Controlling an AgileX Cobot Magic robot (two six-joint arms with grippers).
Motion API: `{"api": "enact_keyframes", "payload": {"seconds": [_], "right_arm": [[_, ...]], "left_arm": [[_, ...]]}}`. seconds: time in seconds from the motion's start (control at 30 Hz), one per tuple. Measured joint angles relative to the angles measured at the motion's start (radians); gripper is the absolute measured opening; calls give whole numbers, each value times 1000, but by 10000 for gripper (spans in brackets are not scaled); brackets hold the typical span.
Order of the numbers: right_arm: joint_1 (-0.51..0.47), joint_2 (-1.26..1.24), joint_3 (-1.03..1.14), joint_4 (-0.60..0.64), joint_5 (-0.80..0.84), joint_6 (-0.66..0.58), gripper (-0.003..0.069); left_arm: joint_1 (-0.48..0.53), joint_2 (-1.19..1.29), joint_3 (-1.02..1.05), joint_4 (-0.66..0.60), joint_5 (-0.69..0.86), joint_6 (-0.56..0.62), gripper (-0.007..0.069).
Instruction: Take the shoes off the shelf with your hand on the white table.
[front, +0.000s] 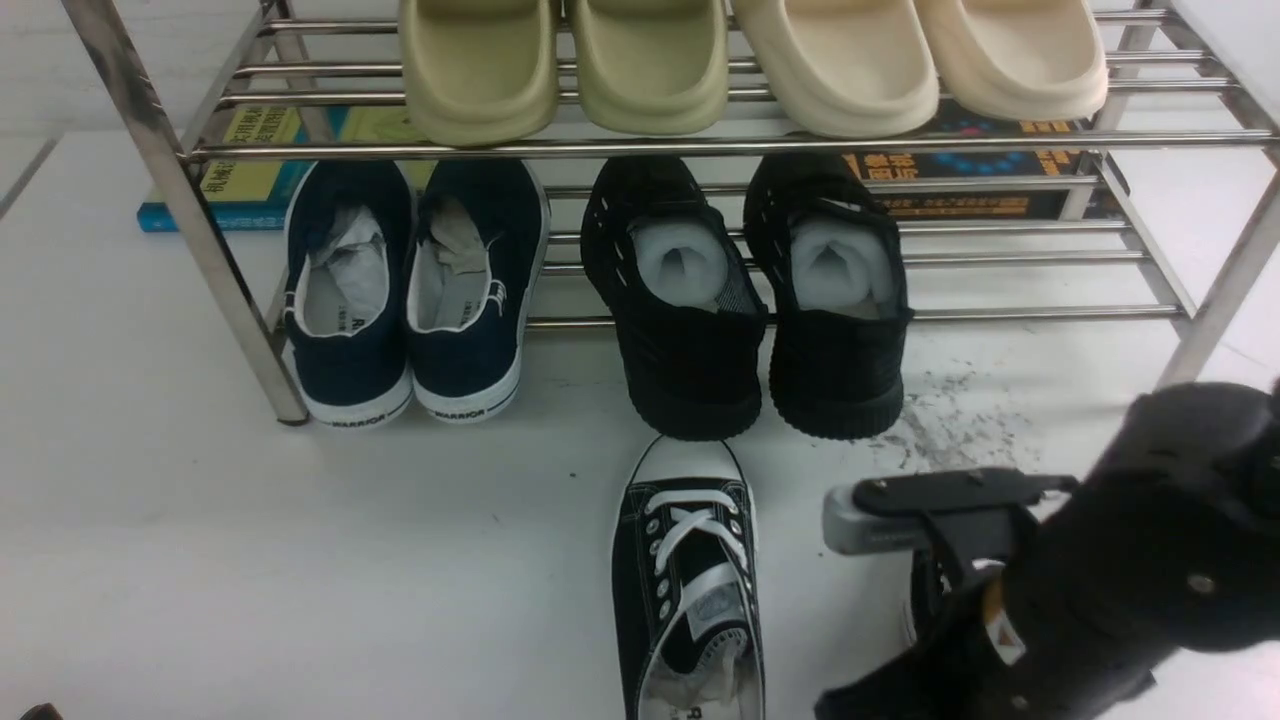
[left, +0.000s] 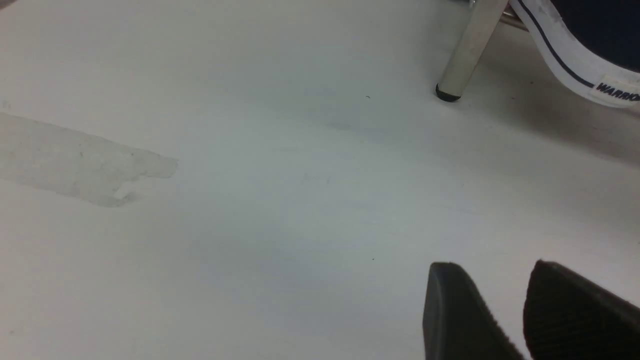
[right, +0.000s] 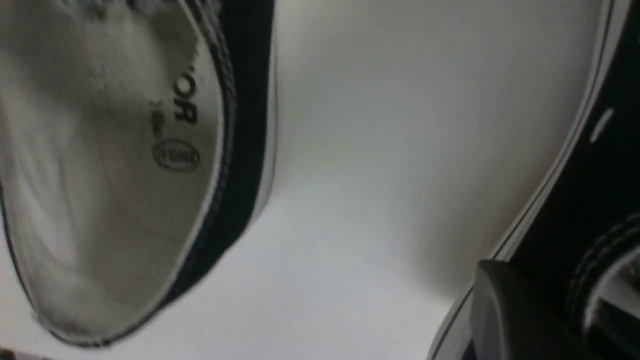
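The white worktop (front: 250, 560) is carrying the shelf (front: 200, 240), with dark scuffs (front: 940, 425) lying by its right leg. One sneaker (front: 688, 580) is sitting just in front of the shelf. Your right end effector (front: 945, 560), closed, is touching the second sneaker (right: 590, 190) nearby. Your left end effector (left: 500, 287) is hanging slightly parted and empty. Navy shoes (front: 350, 340) and black shoes (front: 690, 360) are crowding the lower tier.

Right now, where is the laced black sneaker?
Front view: the laced sneaker lies on the white table at bottom centre, just in front of the all-black shoes, left of the right arm.
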Motion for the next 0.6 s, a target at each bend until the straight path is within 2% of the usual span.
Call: {"api": "enact_keyframes", "payload": {"seconds": [0.23, 0.6], "right_arm": [[-12, 81, -108, -175, -39, -29, 10], [-10, 88, -122, -143, -60, -81, 10]], "left_arm": [[0, 0, 0, 0, 0, 0, 242], [0, 0, 0, 0, 0, 0, 242]]}}
